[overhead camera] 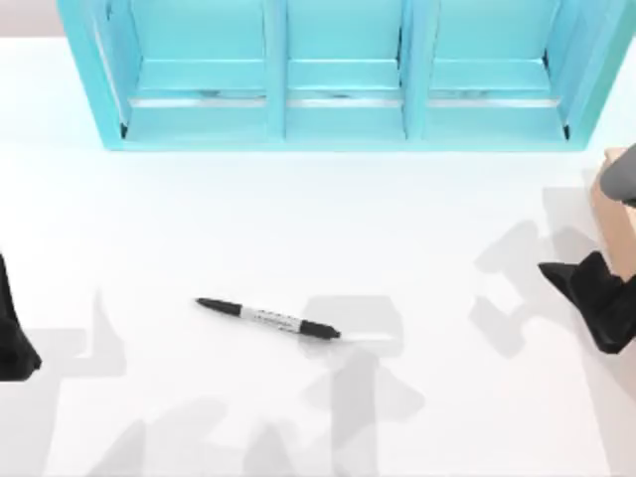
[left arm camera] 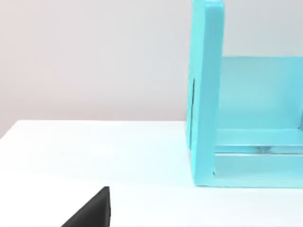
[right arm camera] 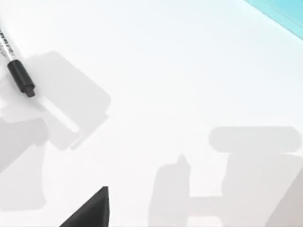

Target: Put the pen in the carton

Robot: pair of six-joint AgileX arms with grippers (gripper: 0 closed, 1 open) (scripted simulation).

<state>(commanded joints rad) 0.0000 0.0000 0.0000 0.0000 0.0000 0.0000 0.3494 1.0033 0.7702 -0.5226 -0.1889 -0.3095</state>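
The pen (overhead camera: 268, 318) lies flat on the white table a little left of the middle, slanting slightly, with black ends and a white printed barrel. One black end of the pen (right arm camera: 20, 77) reaches into the right wrist view. A tan carton (overhead camera: 613, 227) peeks in at the table's right edge, partly covered by my right arm. My right gripper (overhead camera: 562, 279) hovers just in front of the carton, well to the right of the pen. My left gripper (overhead camera: 20, 353) sits at the table's left edge, far from the pen.
A big turquoise shelf unit (overhead camera: 338, 119) with three compartments spans the back of the table; its side wall (left arm camera: 206, 94) stands in the left wrist view. Bare white table (overhead camera: 427, 229) lies between pen, shelf and carton.
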